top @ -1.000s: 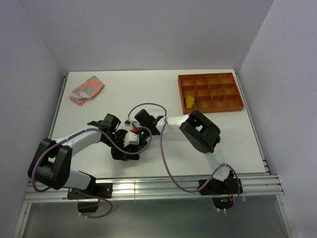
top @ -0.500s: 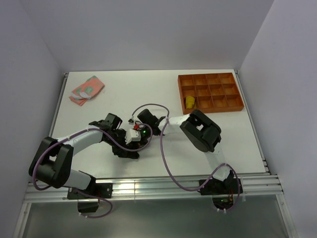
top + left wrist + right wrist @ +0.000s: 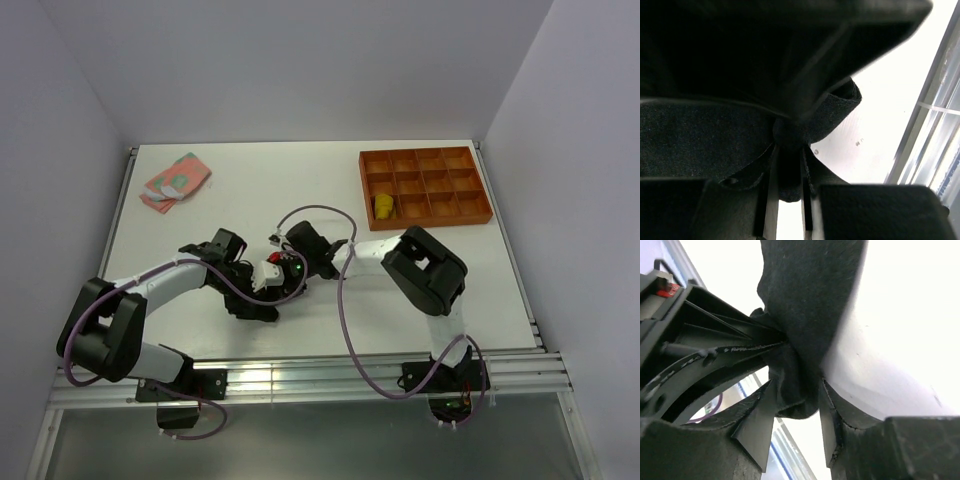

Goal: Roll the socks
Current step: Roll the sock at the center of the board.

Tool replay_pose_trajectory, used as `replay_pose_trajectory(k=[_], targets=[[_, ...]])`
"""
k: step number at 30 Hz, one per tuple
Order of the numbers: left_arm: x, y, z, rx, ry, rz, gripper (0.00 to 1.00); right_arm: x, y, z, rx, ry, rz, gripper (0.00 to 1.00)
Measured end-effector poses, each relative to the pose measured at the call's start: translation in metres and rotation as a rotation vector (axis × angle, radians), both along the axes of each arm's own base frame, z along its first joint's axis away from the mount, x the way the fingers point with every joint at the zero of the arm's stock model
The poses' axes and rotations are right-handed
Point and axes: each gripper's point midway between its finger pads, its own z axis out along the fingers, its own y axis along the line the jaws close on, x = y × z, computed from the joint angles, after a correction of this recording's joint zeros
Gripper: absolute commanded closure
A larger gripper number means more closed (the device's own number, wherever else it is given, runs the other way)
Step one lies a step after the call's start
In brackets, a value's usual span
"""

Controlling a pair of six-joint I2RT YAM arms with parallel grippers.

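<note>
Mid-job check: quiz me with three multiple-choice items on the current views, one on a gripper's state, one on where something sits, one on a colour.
1. The left gripper is: A) wide open, nothing between its fingers B) closed on the black sock C) gripping the orange tray
2. The yellow sock is: A) in the left gripper B) in a tray compartment C) on top of the black sock
3. The far-left sock is: A) pink with green patches B) plain black C) yellow
Answers: 1 B, black fabric bunches between its fingers in the left wrist view; 2 B, it sits in a compartment on the tray's left side; 3 A, the top view shows that pattern.
</note>
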Motion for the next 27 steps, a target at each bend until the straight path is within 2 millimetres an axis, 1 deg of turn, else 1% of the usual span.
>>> replay_pose_trajectory(k=[4,9,11,14,16,19,25,27], targets=[[-0.003,0.002,0.0,0.005,0.012,-0.005,1.0,0.013,-0.004,0.004,-0.019,-0.062,-0.059,0.53],[-0.008,0.003,0.002,0.004,0.019,-0.017,1.0,0.039,-0.01,-0.001,-0.091,-0.125,-0.145,0.5],[-0.009,0.003,0.003,0.003,0.019,-0.018,1.0,0.05,-0.006,0.004,-0.105,-0.156,-0.162,0.49],[-0.011,0.003,0.007,-0.005,0.017,-0.022,1.0,0.071,0.009,0.015,-0.095,-0.209,-0.178,0.48],[-0.011,0.002,0.009,-0.01,0.013,-0.023,1.0,0.079,0.018,0.02,-0.084,-0.233,-0.179,0.47],[-0.012,0.002,0.01,-0.017,0.016,-0.027,1.0,0.082,0.026,0.019,-0.091,-0.249,-0.172,0.45],[-0.017,0.002,0.01,-0.02,0.036,-0.029,1.0,0.073,0.036,-0.002,-0.15,-0.246,-0.119,0.42],[-0.018,0.002,0.01,-0.019,0.039,-0.029,1.0,0.072,0.043,-0.003,-0.143,-0.251,-0.099,0.42]])
